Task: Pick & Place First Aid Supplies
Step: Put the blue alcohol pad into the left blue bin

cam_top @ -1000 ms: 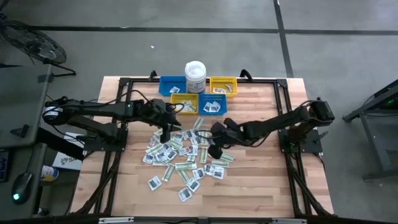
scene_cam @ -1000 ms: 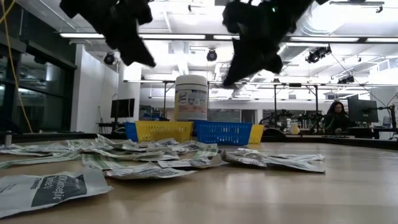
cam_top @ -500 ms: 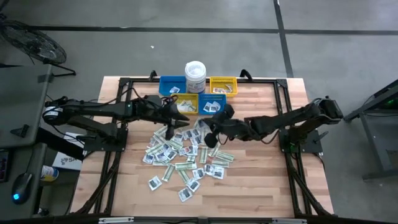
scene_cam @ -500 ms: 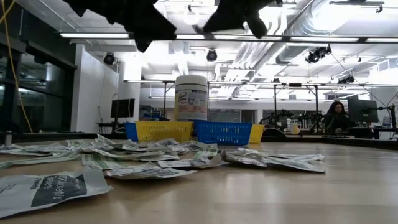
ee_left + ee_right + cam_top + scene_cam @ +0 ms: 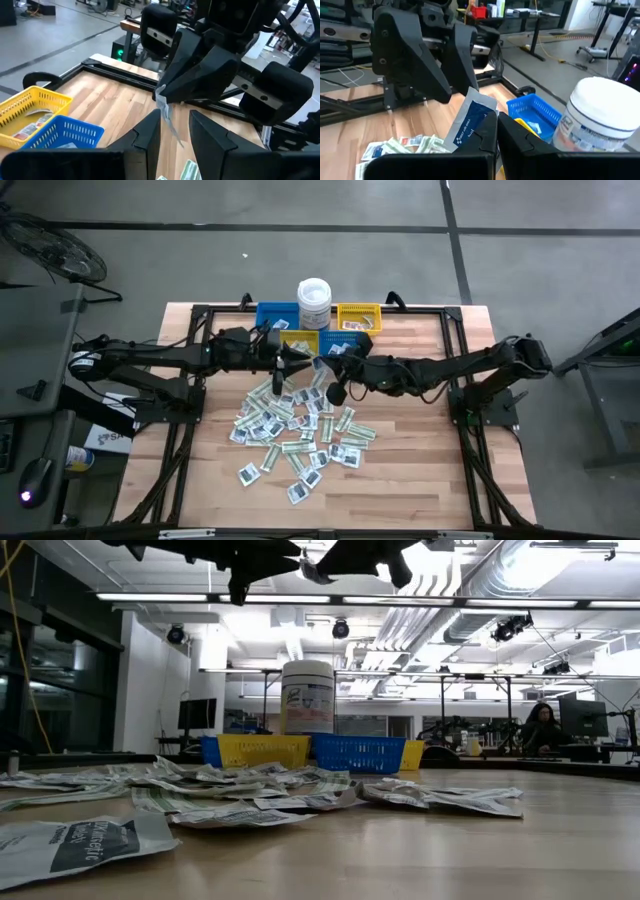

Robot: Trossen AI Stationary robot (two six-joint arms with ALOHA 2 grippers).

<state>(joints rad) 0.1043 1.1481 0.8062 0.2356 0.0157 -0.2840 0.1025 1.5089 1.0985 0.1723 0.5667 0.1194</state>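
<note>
On the wooden table (image 5: 420, 470), nearest the front edge, the first aid supplies (image 5: 295, 430) are lying scattered in a loose heap of white square packets and pale green-and-white strips, spreading back toward the bins. Above the far edge of that heap, the right gripper (image 5: 322, 366) is hanging in the air with its fingers (image 5: 487, 132) pressed together on a white packet with blue print (image 5: 470, 120), which is sticking up tilted from between them. Just beside it, tip to tip, the left gripper (image 5: 283, 360) is hovering with its fingers (image 5: 150, 132) standing partly apart and gripping nothing; the held packet is dangling right in front of its gap, though whether they are touching cannot be told. Beyond both grippers, blue and yellow bins (image 5: 345, 345) are sitting in a cluster with a few packets lying inside. Farthest back, a white lidded tub (image 5: 314, 302) is standing upright among them.
</note>
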